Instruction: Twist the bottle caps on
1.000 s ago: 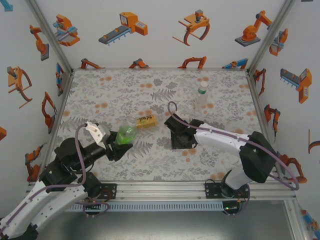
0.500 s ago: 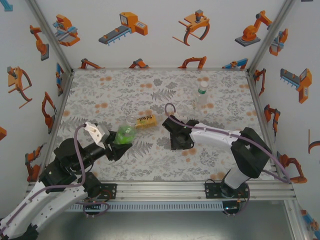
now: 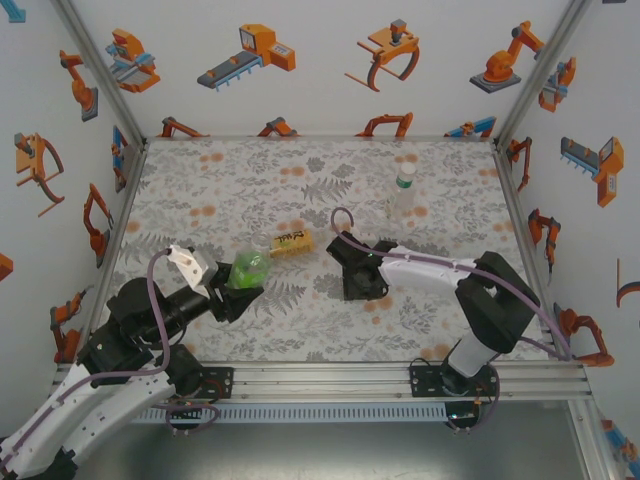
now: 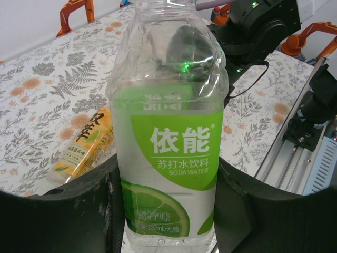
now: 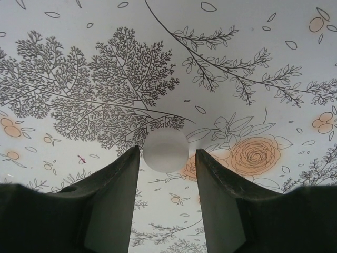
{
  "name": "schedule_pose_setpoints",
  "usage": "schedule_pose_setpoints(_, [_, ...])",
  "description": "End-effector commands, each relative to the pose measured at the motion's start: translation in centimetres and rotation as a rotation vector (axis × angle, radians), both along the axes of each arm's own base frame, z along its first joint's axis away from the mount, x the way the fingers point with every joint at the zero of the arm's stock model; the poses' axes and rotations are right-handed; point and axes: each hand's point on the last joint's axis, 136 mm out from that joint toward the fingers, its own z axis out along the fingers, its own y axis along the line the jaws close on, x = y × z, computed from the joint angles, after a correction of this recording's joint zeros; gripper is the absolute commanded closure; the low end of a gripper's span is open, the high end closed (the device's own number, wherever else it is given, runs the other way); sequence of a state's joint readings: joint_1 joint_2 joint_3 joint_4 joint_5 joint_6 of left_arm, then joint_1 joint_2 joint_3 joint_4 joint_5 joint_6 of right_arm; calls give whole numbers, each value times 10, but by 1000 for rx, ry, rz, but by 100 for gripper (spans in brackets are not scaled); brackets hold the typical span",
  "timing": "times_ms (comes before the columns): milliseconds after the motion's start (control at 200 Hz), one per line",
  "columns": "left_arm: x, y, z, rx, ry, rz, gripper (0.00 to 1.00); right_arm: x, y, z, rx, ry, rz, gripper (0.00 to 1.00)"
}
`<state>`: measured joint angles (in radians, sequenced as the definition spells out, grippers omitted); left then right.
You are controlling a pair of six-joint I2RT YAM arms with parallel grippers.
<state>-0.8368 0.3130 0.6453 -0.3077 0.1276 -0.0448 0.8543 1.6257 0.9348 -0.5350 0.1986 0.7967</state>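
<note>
Your pale cap (image 5: 166, 149) lies on the table (image 5: 274, 47) right between the tips of the right gripper (image 5: 168, 158). Its jaws are parted a little wider than the cap, with a thin strip of tablecloth visible on each side, so nothing is clamped. From above, that right gripper (image 3: 360, 285) points down at the middle of the table, and its body hides the cap from you.

The left gripper (image 3: 240, 288) is closed on the green-label bottle (image 3: 249, 268), near and left of centre. In the left wrist view its fingers (image 4: 79, 211) press both sides of the bottle (image 4: 168, 158) low on the label. That view also gives you the lime picture and "SODA WATER" print, which are too small to read from above. The bottle's neck runs off the top edge there, so you cannot tell what is on it.

Just beyond it the amber bottle (image 3: 290, 242) lies on its side, yellow label (image 4: 84, 139) up. The plain clear bottle (image 3: 402, 198) stands upright, far and to the right, well apart from both grippers.

The table (image 3: 220, 190) is covered in a grey fern print with orange flowers. White walls (image 3: 320, 85) carrying orange robot-arm drawings close it in on three sides, and an aluminium rail (image 3: 330, 378) runs along the near edge.
</note>
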Motion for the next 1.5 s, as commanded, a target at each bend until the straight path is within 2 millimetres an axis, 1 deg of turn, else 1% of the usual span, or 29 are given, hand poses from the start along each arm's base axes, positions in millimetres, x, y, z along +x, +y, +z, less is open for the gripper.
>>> schedule_pose_setpoints(0, [0,-4,1,-15,2,-17,100,0,-4,-8,-9,12,-22,54])
schedule_pose_setpoints(596, [-1,-11,2,-10,4,-49,100,-4,-8,-19,-22,34,-19,56])
schedule_pose_setpoints(1061, [1,-14,0,-4,7,-53,100,-6,-7,-20,-18,44,-10,58])
schedule_pose_setpoints(1342, [1,-15,-1,-2,7,-55,100,-6,-9,-22,-34,49,-10,59])
schedule_pose_setpoints(1497, [0,-15,0,-3,8,-60,100,-6,-9,-22,-36,46,-8,61])
